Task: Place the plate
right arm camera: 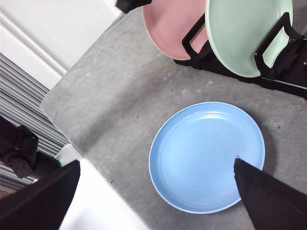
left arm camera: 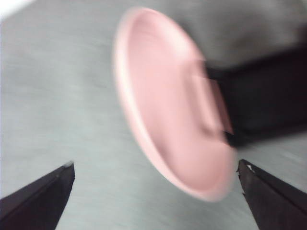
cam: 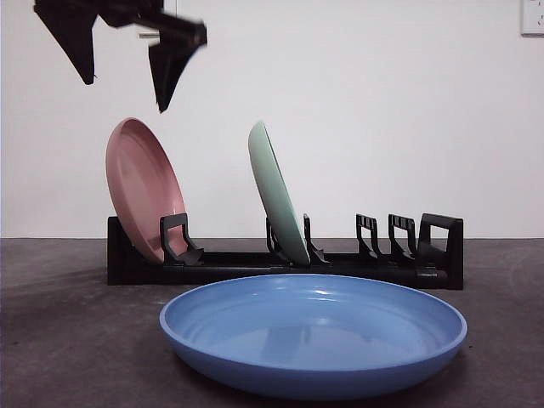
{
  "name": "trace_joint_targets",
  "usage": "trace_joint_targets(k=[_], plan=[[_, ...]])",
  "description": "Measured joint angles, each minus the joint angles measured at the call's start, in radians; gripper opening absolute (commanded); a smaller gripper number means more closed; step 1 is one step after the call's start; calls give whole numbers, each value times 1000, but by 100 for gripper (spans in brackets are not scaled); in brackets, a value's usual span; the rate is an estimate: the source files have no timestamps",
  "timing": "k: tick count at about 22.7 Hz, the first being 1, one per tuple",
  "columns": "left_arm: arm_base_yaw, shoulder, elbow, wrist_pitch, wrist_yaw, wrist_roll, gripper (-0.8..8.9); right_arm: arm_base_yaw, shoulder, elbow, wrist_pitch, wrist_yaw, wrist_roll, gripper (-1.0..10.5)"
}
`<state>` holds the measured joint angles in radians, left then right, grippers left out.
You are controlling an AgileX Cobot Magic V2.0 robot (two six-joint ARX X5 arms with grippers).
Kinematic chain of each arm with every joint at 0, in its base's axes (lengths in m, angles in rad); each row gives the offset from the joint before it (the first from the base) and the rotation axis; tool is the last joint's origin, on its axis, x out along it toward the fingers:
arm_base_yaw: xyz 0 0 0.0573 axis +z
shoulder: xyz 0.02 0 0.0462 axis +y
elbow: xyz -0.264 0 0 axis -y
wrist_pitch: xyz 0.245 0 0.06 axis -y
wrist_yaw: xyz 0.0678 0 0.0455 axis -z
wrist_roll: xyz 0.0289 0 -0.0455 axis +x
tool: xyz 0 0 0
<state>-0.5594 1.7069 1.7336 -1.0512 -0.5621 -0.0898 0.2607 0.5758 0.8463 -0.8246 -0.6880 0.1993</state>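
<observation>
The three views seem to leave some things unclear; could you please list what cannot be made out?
- Left wrist view: the pink plate and rack are motion-blurred; its slot is unreadable.
- Front view: the blue plate hides the rack's front edge.
- Right wrist view: the green plate is cut off by the top edge.

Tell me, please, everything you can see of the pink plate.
The pink plate is round, plain and matte, plastic by the look of it, with a shallow well and a raised rim. It stands on edge in the end slot of the black rack, leaning back, with a black prong across its lower front. The green plate stands apart in a later slot. The open left hand hangs above it without touching it. The left wrist view is blurred.
</observation>
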Motion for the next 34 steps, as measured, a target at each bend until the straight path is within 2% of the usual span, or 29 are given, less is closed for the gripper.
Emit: trace_joint_targets(k=[3,6,18,20,26,28,32,34], plan=[[-3,58,16,78,-140,39,553,0,0,0,0,-6,0,513],[-3,88,17,133,-195,78,503,0,0,0,0,-18,0,513],[15,172,18,167,-219,129,485,0,0,0,0,-42,0,513],[18,177,18,166,-219,132,416,0,0,0,0,-42,0,513],[32,177,18,165,-221,132,393,0,0,0,0,-42,0,513],[40,177,18,159,-221,132,328,0,0,0,0,-42,0,513],[47,177,18,153,-220,132,294,0,0,0,0,-42,0,513],[47,177,18,153,-220,133,230,0,0,0,0,-42,0,513]])
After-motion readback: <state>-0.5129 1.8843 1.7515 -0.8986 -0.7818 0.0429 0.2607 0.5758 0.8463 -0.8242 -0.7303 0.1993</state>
